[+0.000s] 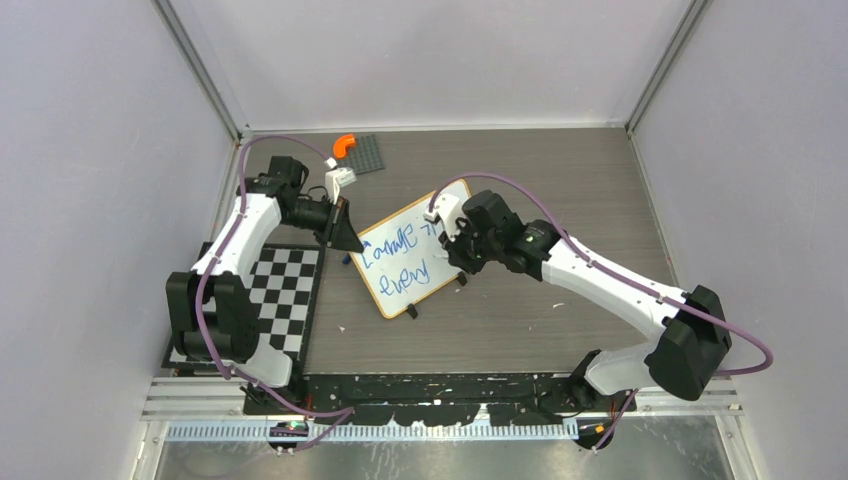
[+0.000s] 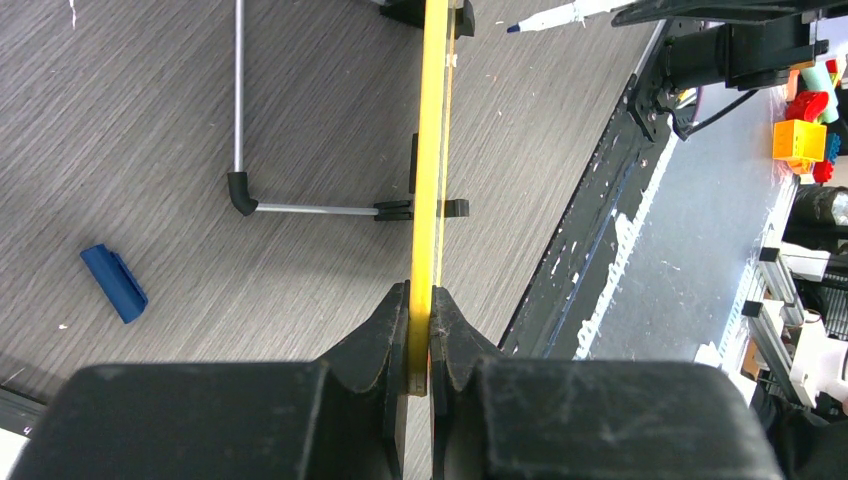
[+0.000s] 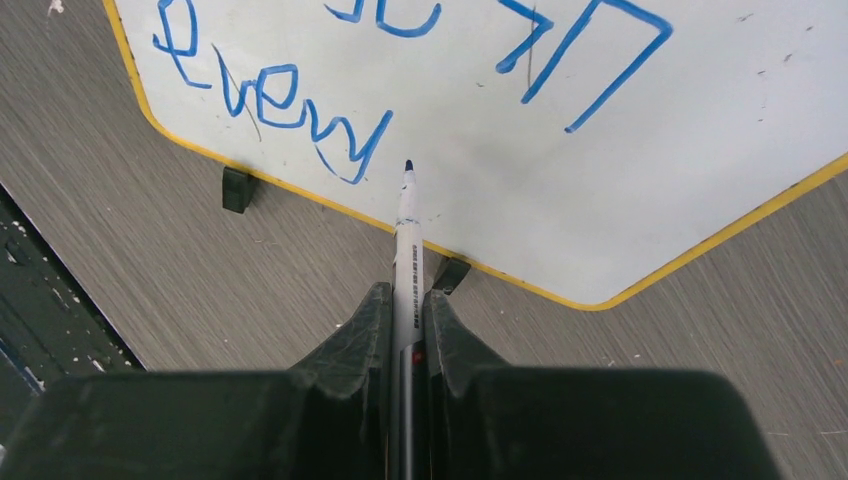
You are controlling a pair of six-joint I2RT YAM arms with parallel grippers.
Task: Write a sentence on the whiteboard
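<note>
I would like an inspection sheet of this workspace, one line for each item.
Surface: grey wood-grain table, white specks.
Job's things: whiteboard on clip feet; blue sentence ends at "every"; marker tip near the board.
Clutter: blue cap, checkerboard mat, studded plate with orange piece.
Grippers: left gripper shut on whiteboard edge; right gripper shut on marker.
Cables: purple cable along each arm.
Surroundings: plain walls; toy blocks beyond the table.

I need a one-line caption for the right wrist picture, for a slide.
Right hand holding a marker, its tip beside the blue writing on the whiteboard.
</note>
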